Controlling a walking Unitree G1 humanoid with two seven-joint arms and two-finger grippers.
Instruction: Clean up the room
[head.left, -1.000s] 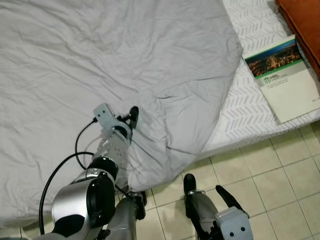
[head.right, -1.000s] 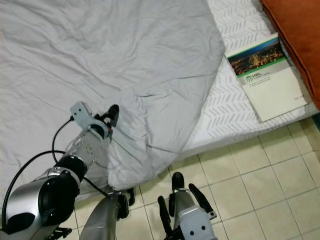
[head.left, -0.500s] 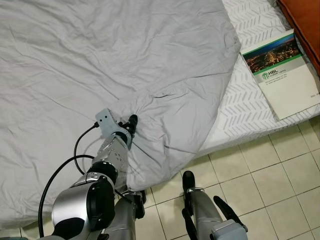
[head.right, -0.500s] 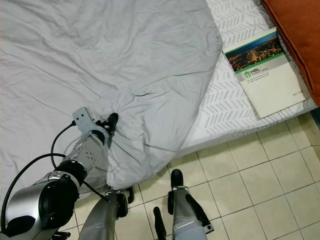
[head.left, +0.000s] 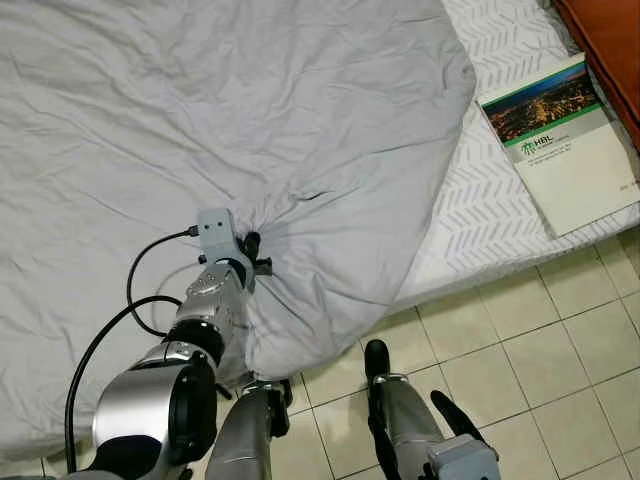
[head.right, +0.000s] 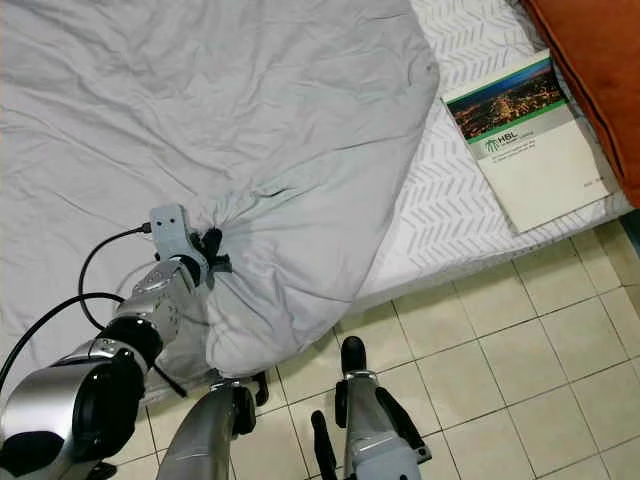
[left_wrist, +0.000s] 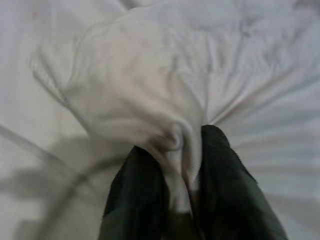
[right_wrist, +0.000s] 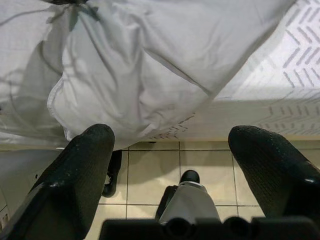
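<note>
While the silver left arm reached forward and down over the bed, the left gripper pinched a bunched fold of the wrinkled pale grey duvet tight between its two black fingers. That duvet lay spread across the white chevron-patterned mattress, one corner drooping over the edge toward the beige tiled floor. The right gripper hung low above the tiles, jaws wide and empty.

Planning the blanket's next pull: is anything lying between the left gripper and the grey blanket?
Nothing visible. The left gripper is already shut on a bunched fold of the grey blanket. The booklet lies on the mattress beside the blanket, apart from it.
</note>
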